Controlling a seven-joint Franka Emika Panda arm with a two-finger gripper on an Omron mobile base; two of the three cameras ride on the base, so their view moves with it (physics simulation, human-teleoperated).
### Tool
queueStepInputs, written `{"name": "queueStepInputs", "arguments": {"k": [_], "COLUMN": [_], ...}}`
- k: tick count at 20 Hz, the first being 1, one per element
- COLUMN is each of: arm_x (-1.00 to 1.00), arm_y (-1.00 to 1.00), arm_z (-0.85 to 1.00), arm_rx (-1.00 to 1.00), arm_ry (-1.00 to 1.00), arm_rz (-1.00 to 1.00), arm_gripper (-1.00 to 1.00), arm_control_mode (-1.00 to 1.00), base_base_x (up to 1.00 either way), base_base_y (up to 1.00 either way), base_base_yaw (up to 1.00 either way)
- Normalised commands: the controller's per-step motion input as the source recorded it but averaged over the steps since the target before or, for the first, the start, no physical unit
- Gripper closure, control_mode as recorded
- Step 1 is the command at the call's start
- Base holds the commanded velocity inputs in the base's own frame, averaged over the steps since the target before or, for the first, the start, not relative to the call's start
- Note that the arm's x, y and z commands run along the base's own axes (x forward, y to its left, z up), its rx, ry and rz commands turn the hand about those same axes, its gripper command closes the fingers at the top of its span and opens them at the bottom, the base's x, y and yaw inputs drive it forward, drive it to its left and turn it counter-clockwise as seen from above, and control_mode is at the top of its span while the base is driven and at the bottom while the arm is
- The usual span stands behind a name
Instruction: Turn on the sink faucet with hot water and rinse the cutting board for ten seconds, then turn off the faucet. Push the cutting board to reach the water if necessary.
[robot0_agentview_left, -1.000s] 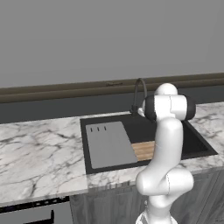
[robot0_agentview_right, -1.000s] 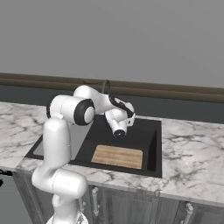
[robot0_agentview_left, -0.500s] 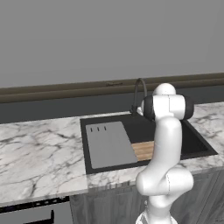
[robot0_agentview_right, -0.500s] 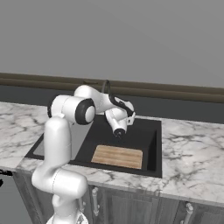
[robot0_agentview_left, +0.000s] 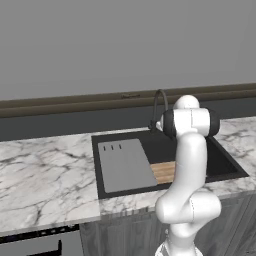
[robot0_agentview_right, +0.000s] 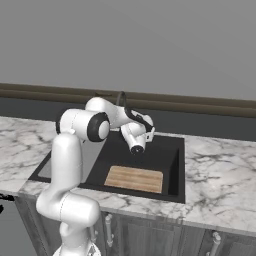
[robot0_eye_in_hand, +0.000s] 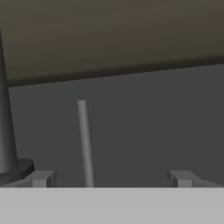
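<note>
Tool (robot0_eye_in_hand: 109, 177) open w/ faucet handle (robot0_eye_in_hand: 85, 144) between tips; cutting board (robot0_agentview_right: 134, 178) in sink (robot0_agentview_right: 172, 165), no water yet; risk: tips slip off thin handle.

Grey wall (robot0_agentview_left: 125, 40), marble counter (robot0_agentview_left: 45, 175)

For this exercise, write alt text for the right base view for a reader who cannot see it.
A white robot arm reaches over a black sink, its claw near the dark faucet. A wooden cutting board lies dry in the basin, set in a marble counter.
</note>
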Motion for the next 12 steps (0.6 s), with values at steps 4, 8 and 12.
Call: {"name": "queueStepInputs", "arguments": {"k": [4,8,12], "arm_x": [0.08,0.17,0.2], "arm_y": [0.04,0.08,0.06], "arm_z": [0.0,0.0,0.0], "arm_rx": [0.0,0.0,0.0], "arm_ry": [0.0,0.0,0.0], "arm_rz": [0.0,0.0,0.0], "arm_gripper": [-1.0,-1.0,-1.0], "arm_control_mode": [-1.0,-1.0,-1.0], "base_base_x": [0.0,0.0,0.0], "base_base_y": [0.0,0.0,0.0], "base_base_yaw": [0.0,0.0,0.0]}}
